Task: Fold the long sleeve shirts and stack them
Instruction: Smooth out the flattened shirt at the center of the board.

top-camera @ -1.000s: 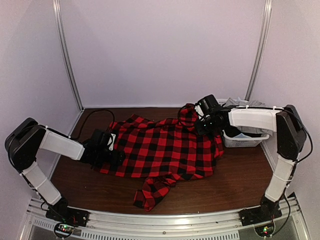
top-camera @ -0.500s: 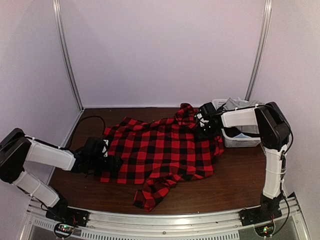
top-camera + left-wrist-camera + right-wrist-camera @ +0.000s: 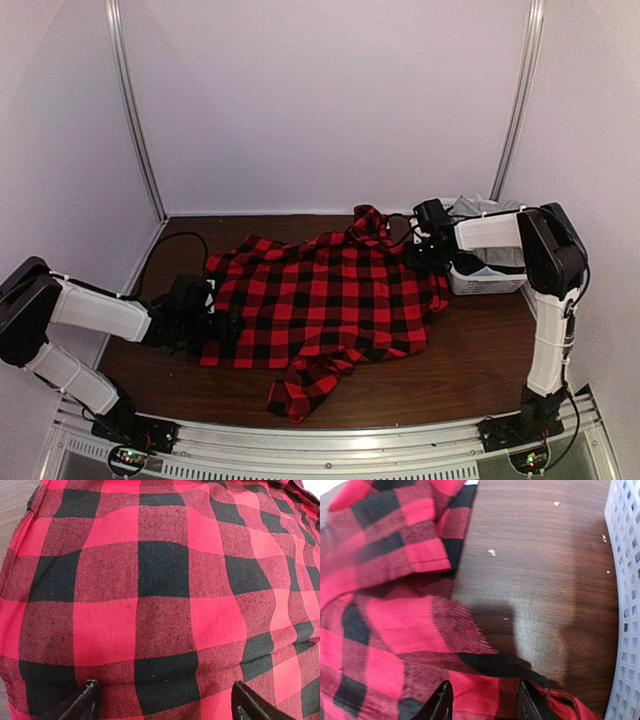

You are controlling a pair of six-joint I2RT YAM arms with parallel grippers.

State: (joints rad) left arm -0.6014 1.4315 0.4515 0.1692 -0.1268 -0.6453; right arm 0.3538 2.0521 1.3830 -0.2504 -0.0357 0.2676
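Across the middle of the tabletop point(image 3: 480, 360), a red-and-black check flannel shirt point(image 3: 320, 295), spread wide and mostly flat, with shallow wrinkles. One sleeve point(image 3: 300, 388) trailing from its near side toward the near edge, doubled into a crumpled end. A bunched hump of cloth point(image 3: 372, 224) at its far side, toward the far edge. At its left hem, low over the cloth, the left gripper point(image 3: 167, 707): jaws wide apart, both fingertips point(image 3: 90, 702) showing at the bottom of the left wrist view, check cloth lying smooth between and beyond them, none of it pinched. At the shirt's far right corner, the right gripper point(image 3: 485, 702), pointed down where cloth meets bare wood: jaws part-way apart, a fold of the shirt under and between them; cannot tell whether pinched or free. Just right of that gripper, by the right edge of the tabletop near the far right corner, a white plastic mesh basket point(image 3: 490, 282) holding grey cloth point(image 3: 478, 207), its perforated wall along the right side of the right wrist view. Small pale specks point(image 3: 491, 552) on the wood between shirt and basket. Toward the far left corner, a black cable point(image 3: 178, 240) looping over the wood.
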